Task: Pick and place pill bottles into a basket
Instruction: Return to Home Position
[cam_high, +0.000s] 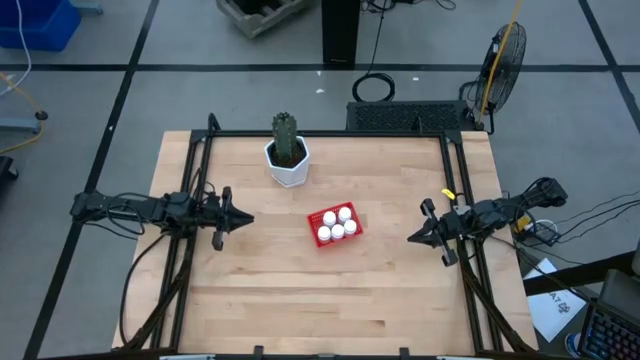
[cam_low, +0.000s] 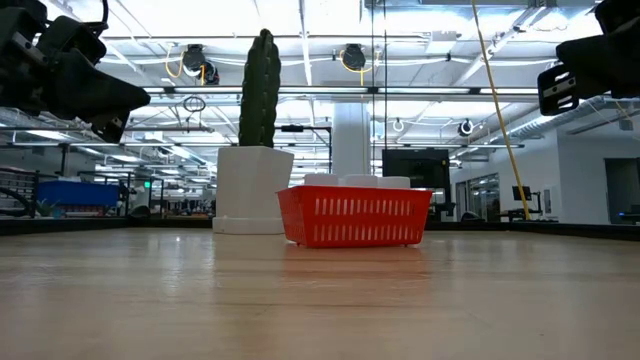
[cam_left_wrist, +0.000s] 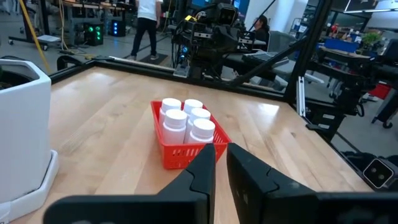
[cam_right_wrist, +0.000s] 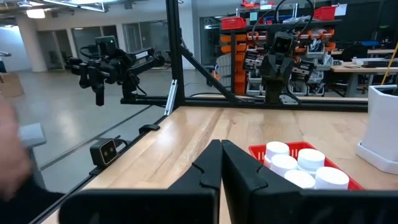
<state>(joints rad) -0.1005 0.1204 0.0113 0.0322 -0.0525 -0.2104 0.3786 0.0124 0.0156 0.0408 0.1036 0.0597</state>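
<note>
Room: I'm looking into an open workshop with racks, benches and ceiling lights. A person (cam_left_wrist: 147, 25) stands on the floor far beyond my left gripper, past the table's edge.
Surface: a light wooden table (cam_high: 260, 290) framed by black rails.
Left gripper (cam_high: 247, 218): it hangs above the wood with its fingers drawn together and nothing between them, the tips aimed at the basket.
Right gripper (cam_high: 412, 238): it also hangs above the wood with its fingers pressed together and empty, facing the left gripper across the table.
Red basket (cam_low: 350, 220): it sits flat on the table between my two grippers, roughly ahead of the left one, off to the right of where the right one points, and well apart from both fingertips.
Pill bottles (cam_high: 337, 231): five white-capped bottles stand upright and packed side by side inside the basket, their caps rising just above its rim.
Plant pot (cam_high: 290, 172): a white faceted pot holding a green cactus (cam_high: 286, 135). It stands ahead of the left gripper and off to one side, near the basket without touching it, and farther from the right gripper.
</note>
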